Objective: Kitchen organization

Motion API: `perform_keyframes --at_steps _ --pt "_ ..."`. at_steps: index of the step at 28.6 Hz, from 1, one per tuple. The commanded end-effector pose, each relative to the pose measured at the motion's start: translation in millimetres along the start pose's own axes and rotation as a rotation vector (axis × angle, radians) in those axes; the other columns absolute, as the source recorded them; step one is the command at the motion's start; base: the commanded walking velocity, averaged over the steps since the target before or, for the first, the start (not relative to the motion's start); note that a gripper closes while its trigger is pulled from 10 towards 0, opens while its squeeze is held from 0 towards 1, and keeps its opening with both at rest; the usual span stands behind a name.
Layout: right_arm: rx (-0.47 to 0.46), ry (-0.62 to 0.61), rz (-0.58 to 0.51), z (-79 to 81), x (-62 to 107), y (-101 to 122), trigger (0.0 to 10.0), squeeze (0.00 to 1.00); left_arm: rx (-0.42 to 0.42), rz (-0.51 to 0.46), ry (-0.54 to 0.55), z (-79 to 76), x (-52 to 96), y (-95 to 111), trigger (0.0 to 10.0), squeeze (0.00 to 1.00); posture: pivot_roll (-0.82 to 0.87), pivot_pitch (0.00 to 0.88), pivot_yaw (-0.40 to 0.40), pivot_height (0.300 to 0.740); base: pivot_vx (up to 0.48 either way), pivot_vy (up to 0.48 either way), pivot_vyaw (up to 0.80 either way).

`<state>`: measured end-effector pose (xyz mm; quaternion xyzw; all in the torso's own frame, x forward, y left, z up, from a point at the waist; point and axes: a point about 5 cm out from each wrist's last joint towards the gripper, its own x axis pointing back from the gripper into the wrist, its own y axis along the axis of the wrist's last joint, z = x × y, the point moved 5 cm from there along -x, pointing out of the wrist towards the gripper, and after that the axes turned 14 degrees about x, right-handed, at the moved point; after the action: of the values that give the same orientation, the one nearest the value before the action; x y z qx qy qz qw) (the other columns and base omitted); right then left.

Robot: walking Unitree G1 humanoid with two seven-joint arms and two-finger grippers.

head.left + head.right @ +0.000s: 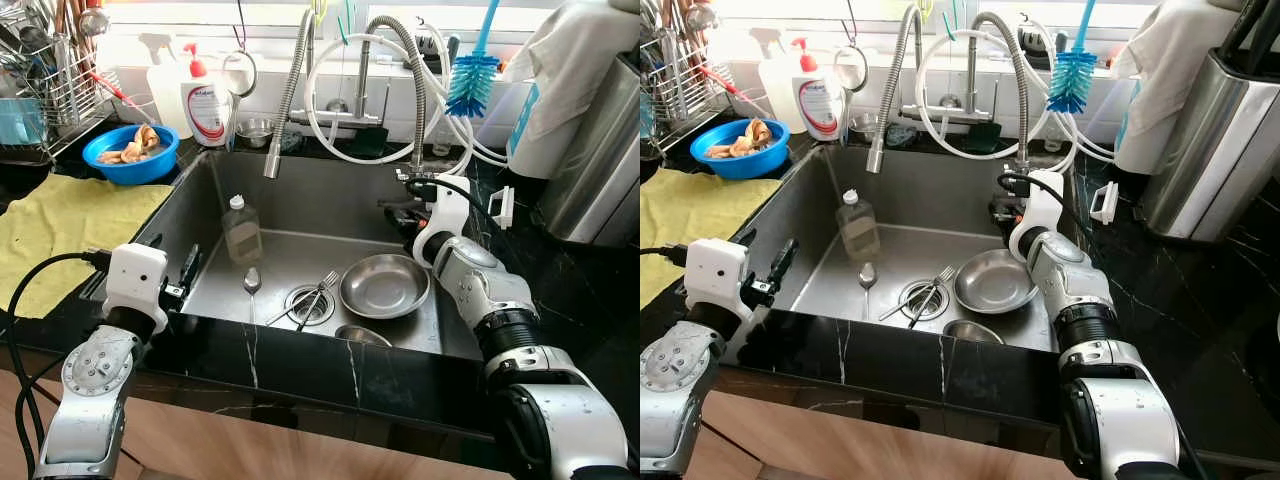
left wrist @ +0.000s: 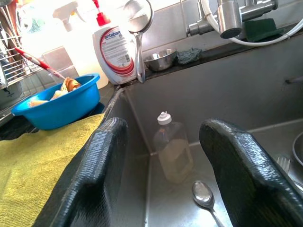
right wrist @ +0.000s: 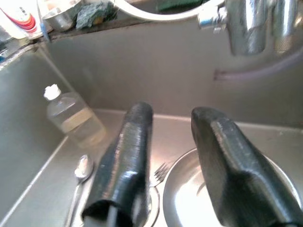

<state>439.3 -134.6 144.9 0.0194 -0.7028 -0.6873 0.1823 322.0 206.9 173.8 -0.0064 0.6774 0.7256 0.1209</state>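
A: Sink [image 1: 200,215] first, since everything sits by it. What lies where?

B: The clear bottle [image 1: 241,229] stands upright at the sink's back left corner, long axis vertical, white cap up. In front of it, toward the drain [image 1: 303,302], a spoon [image 1: 252,281] lies with its bowl toward the bottle and its handle running toward the near wall. A fork [image 1: 321,291] lies across the drain, and the steel bowl [image 1: 384,285] sits just right of the drain.

A: And the arms?

B: The left tool [image 2: 163,156] hangs over the sink's left rim, fingers [image 2: 97,165] spread and holding nothing; bottle and spoon lie straight ahead between them. The right tool [image 3: 173,156] is inside the sink at its right side, above the steel bowl, also parted and empty.

A: Which arm for which thing?

B: I judge the left is nearer the bottle and spoon, the right nearer the bowl and fork.

A: Any writing?

B: The white soap bottle [image 1: 205,105] on the counter behind the sink's left corner has a red label; I make out "antabac", partly cut off. The blue bowl [image 1: 130,155] beside it bears no writing.
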Motion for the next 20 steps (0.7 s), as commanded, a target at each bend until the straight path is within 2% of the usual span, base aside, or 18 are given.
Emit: perform_keyframes --at_steps 1,3,5,7,9,11,12,13,14,18,20 --pt "0.074 -0.011 -0.08 0.9 -0.3 21 10.0 0.0 0.003 -0.005 -0.01 -1.6 -1.3 1 10.0 0.0 -0.04 0.0 0.031 0.74 0.0 0.0 0.0" --pt "0.173 -0.052 -0.183 -0.4 3.7 38 10.0 0.0 0.005 -0.006 -0.01 -2.1 -0.9 1 10.0 0.0 -0.04 0.0 0.029 0.74 0.0 0.0 0.0" --pt "0.165 -0.006 -0.305 14.1 14.0 53 10.0 0.0 0.009 -0.007 -0.012 -3.7 -1.2 1 10.0 0.0 -0.04 0.0 0.027 0.74 0.0 0.0 0.0" --pt "0.215 -0.001 -0.336 19.8 20.4 54 10.0 0.0 0.01 -0.007 -0.011 -3.9 -1.1 1 10.0 0.0 -0.04 0.0 0.027 0.74 0.0 0.0 0.0" --pt "0.224 -0.001 -0.393 24.8 31.9 55 10.0 0.0 0.012 -0.009 -0.01 -4.4 -1.1 1 10.0 0.0 -0.04 0.0 0.025 0.74 0.0 0.0 0.0" --pt "0.249 0.001 -0.48 31.7 49.8 59 10.0 0.0 0.012 -0.01 -0.009 -4.3 -1.2 1 10.0 0.0 -0.04 0.0 0.026 0.74 0.0 0.0 0.0" --pt "0.291 -0.028 -0.538 34.6 65.1 62 10.0 0.0 0.013 -0.011 -0.006 -3.7 -1.5 1 10.0 0.0 -0.04 0.0 0.027 0.74 0.0 0.0 0.0" --pt "0.291 -0.028 -0.538 34.6 65.1 62 10.0 0.0 0.013 -0.011 -0.006 -3.7 -1.5 1 10.0 0.0 -0.04 0.0 0.027 0.74 0.0 0.0 0.0" --pt "0.335 -0.086 -0.605 33.7 82.5 67 10.0 0.0 0.013 -0.012 -0.006 -3.6 -2.1 2 10.0 0.0 -0.05 0.0 0.028 0.74 0.0 0.0 0.0" --pt "0.365 -0.151 -0.68 30.9 108.5 74 10.0 0.0 0.015 -0.016 -0.007 -4.0 -3.2 2 10.0 0.0 -0.05 0.0 0.028 0.74 0.0 0.0 0.0" --pt "0.418 -0.201 -0.72 25.5 127.4 77 10.0 0.0 0.016 -0.02 -0.005 -3.9 -4.2 3 10.0 0.0 -0.05 0.0 0.03 0.74 0.0 0.0 0.0"
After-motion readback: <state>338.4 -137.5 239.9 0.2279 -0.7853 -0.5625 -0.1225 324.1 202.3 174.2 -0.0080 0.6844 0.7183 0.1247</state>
